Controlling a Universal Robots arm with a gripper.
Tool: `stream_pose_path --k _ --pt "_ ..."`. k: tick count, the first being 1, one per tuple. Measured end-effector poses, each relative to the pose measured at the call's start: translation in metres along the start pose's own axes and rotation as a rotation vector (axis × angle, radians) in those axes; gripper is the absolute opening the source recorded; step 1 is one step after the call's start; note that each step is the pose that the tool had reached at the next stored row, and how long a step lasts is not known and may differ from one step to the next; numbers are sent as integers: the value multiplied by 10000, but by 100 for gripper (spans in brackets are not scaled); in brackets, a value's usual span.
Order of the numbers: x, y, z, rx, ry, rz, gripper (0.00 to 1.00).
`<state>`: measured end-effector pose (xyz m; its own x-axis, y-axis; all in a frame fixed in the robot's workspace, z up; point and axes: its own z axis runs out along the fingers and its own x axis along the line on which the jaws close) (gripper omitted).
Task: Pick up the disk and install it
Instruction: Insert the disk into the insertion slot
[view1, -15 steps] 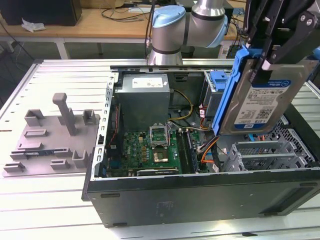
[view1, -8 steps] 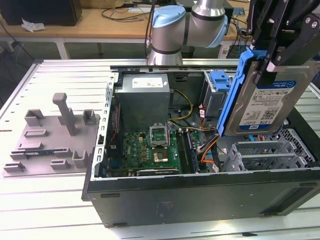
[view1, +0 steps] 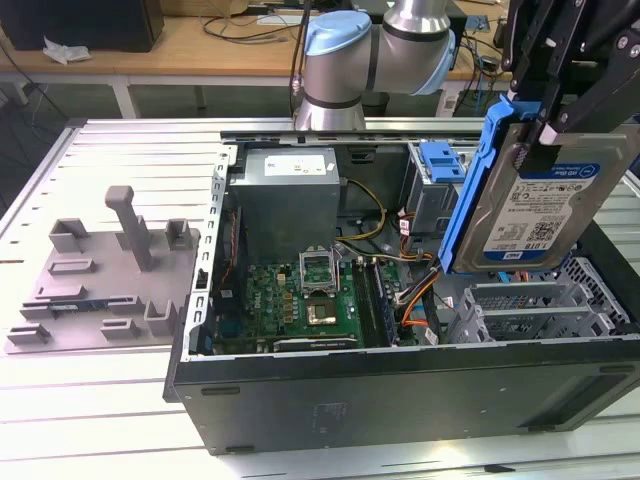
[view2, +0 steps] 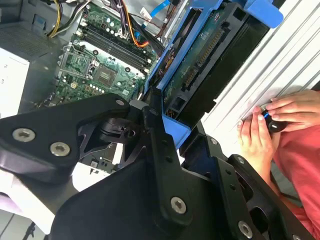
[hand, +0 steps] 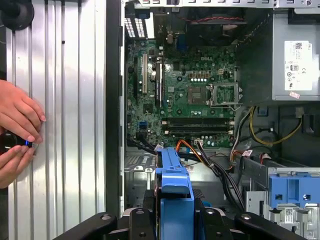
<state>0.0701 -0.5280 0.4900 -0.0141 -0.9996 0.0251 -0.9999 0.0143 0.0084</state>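
Note:
The disk (view1: 545, 210), a silver drive with a white-and-blue label in a bright blue carrier, hangs upright above the open computer case (view1: 400, 390) at the exterior view's right. My black gripper (view1: 560, 115) is shut on its top edge. In the second wrist view the fingers (view2: 152, 122) clamp the disk (view2: 200, 70) with its circuit-board side showing. In the first wrist view the carrier's blue edge (hand: 174, 192) runs edge-on between the fingers, above the case's lower bay area. The grey drive cage with a blue bracket (view1: 443, 165) stands behind the disk.
The motherboard (view1: 300, 300), power supply (view1: 287, 195) and orange and yellow cables (view1: 415, 290) lie inside the case. A grey fixture plate (view1: 105, 280) sits at the exterior view's left. A person's hands (hand: 17, 130) hold a small black device on the slatted table beside the case.

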Motion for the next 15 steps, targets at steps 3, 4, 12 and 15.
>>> stream_pose_path --k 3,4,12,15 --pt "0 -34 5 -5 -105 142 37" --pt "0 -49 6 -6 -131 159 37" --pt "-1 -175 7 -11 -252 303 37" --pt "-1 -247 6 -12 -264 327 37"
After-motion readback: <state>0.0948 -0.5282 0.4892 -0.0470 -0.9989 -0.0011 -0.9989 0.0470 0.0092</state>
